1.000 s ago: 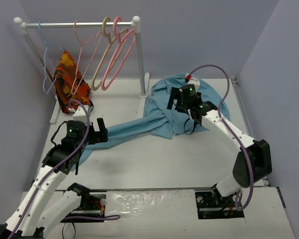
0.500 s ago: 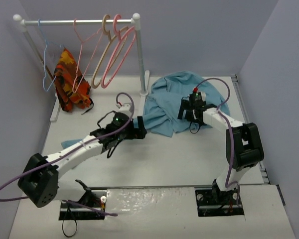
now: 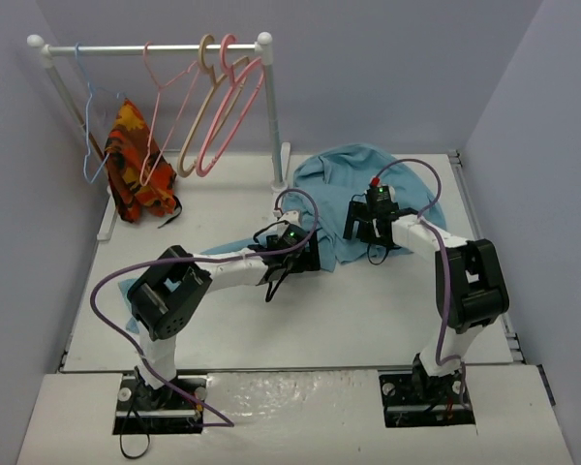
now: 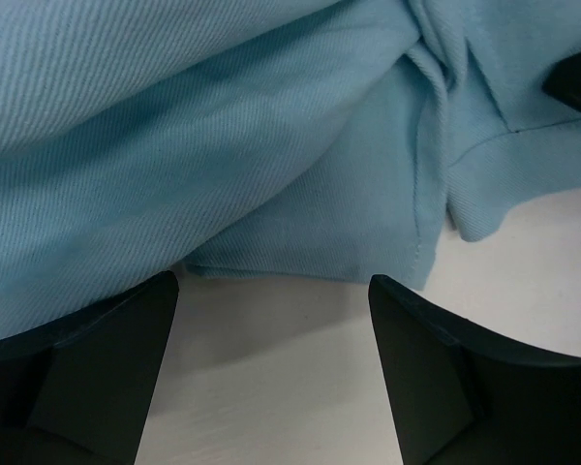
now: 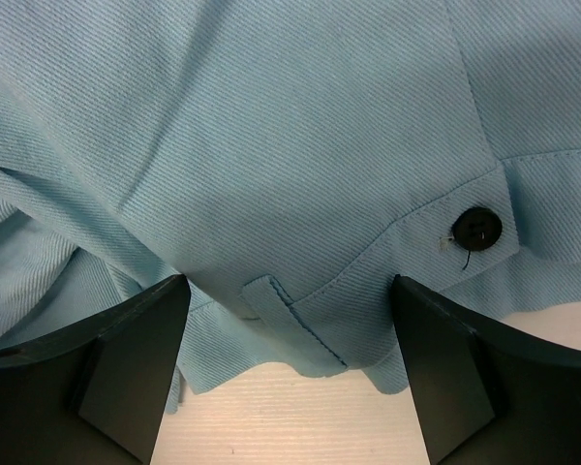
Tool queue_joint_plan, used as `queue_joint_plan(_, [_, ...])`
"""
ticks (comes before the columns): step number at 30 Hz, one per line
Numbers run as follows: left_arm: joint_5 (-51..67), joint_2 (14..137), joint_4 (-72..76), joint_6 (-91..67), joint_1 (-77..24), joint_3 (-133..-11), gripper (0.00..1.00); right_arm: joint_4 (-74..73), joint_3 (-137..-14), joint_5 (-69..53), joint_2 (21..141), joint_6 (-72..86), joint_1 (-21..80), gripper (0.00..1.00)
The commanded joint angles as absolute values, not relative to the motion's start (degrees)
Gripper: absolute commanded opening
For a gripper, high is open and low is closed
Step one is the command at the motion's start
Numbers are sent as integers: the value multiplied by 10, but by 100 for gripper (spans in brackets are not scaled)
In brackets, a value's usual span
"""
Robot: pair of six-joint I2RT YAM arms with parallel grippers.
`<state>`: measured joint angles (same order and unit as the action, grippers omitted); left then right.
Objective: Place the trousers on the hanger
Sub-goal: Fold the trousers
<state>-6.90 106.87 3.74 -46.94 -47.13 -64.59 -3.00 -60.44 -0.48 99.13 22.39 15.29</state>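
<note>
The light blue trousers (image 3: 334,179) lie crumpled on the table right of the rack, one leg trailing to the near left (image 3: 140,291). The salmon-pink wire hanger (image 3: 167,108) hangs on the rail, far from both grippers. My left gripper (image 3: 306,255) is open and low at the heap's near left edge; in the left wrist view (image 4: 271,325) bare table lies between its fingers, with a fabric hem (image 4: 310,247) just ahead. My right gripper (image 3: 364,222) is open over the waistband (image 5: 300,174), with a belt loop (image 5: 292,323) and a black button (image 5: 476,230) ahead of it.
A white clothes rack (image 3: 269,107) stands at the back left with a thin blue wire hanger (image 3: 89,107), thicker beige (image 3: 199,107) and pink (image 3: 230,107) hangers, and an orange patterned cloth (image 3: 136,165). Purple cables loop over both arms.
My left arm has swung right along the trouser leg to the heap's near edge. My right gripper has come nearer over the heap, then barely moved. The leg still lies stretched out.
</note>
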Motion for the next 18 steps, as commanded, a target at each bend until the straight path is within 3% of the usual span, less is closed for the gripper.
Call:
queue_joint_plan(1, [-128, 1083, 22, -485, -482, -698, 72, -6, -600, -14, 981, 216, 150, 81])
queue_joint_plan(8, [-174, 1125, 1, -484, -483, -719, 68, 12, -584, -19, 979, 220, 151, 78])
queue_joint_plan(12, [-191, 1147, -26, -485, -483, -734, 47, 17, -575, -15, 982, 220, 151, 74])
queue_joint_plan(15, [-211, 1156, -39, -475, -483, -739, 6, 18, -571, -13, 983, 220, 150, 54])
queue_joint_plan(18, [-221, 1149, -50, -451, -479, -743, 0, 17, -567, -5, 973, 221, 149, 28])
